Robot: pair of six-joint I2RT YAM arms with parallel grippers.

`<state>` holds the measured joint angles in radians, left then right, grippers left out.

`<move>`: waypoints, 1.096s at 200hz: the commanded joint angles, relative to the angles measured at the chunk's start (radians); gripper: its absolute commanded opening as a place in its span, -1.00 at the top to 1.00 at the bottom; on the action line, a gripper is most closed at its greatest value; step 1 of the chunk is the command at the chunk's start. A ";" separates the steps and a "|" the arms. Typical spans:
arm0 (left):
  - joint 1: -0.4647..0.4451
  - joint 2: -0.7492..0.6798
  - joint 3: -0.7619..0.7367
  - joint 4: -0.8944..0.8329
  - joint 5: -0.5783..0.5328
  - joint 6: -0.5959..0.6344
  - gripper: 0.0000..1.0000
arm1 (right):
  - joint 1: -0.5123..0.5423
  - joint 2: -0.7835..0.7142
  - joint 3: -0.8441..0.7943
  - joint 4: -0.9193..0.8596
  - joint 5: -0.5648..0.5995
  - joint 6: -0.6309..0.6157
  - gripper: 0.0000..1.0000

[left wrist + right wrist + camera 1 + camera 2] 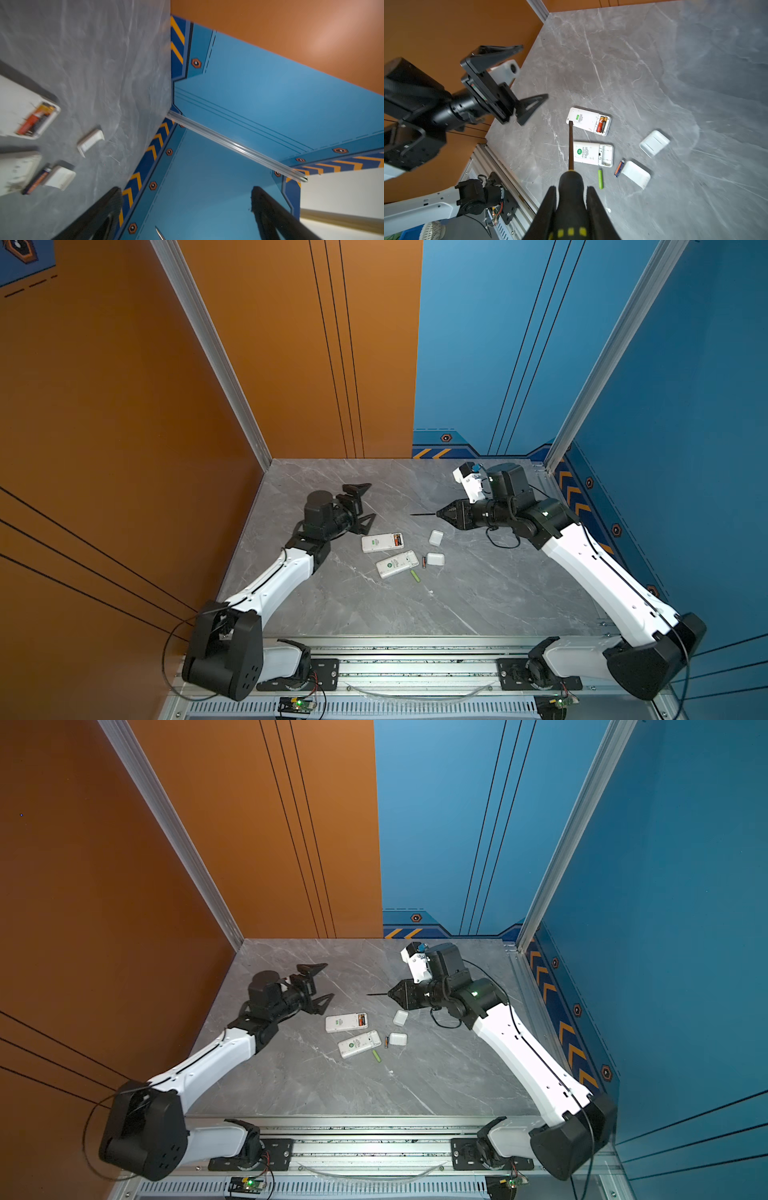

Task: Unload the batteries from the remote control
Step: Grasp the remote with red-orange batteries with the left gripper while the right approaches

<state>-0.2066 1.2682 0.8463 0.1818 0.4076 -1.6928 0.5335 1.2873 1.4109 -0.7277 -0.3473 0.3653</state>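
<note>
The left gripper [371,500] hangs over the left-centre of the table [457,605] in both top views. Its jaws are spread wide with nothing between them. The right wrist view shows that gripper [534,71] gaping the same way. In the left wrist view (blurred) its two black fingers [97,214] stand far apart with only the blue wall behind them. It touches nothing.

The right gripper [440,514] reaches in from the right of the frame. Its jaws are drawn narrow and clamp the black-and-yellow handle of the screwdriver [571,145]. In the top views the thin shaft points left toward the left gripper, and its tip stays apart from that gripper.

Below both grippers, at the centre of the frame, two white remotes lie back side up. The upper remote [380,542] has its compartment open at the right end, with two batteries [602,124] inside, one orange-red and one dark. The lower remote [397,564] shows an empty compartment. Just right of it a dark battery [619,168] lies against the edge of the lower lid [435,559]; I cannot tell whether they touch. A lime green battery [600,178] lies loose on the table just below the lower remote's right end. The upper lid [436,537] sits apart, right of the upper remote.
</note>
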 commanded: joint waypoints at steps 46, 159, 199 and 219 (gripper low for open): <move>0.089 0.045 0.303 -0.734 -0.017 1.030 -0.96 | 0.096 0.020 0.066 -0.192 0.344 0.154 1.00; -0.140 0.499 0.519 -1.006 -0.220 2.175 -0.57 | 0.082 0.415 0.301 -0.226 0.182 -0.095 1.00; -0.140 0.630 0.594 -1.005 -0.337 2.267 -0.69 | 0.072 0.508 0.358 -0.225 0.090 -0.118 1.00; -0.123 0.653 0.587 -0.968 -0.335 2.283 -0.85 | 0.083 0.535 0.362 -0.222 0.076 -0.117 1.00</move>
<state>-0.3504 1.8992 1.4139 -0.7765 0.1280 0.5045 0.6022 1.7954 1.7397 -0.9428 -0.2081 0.2684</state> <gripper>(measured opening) 0.891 0.254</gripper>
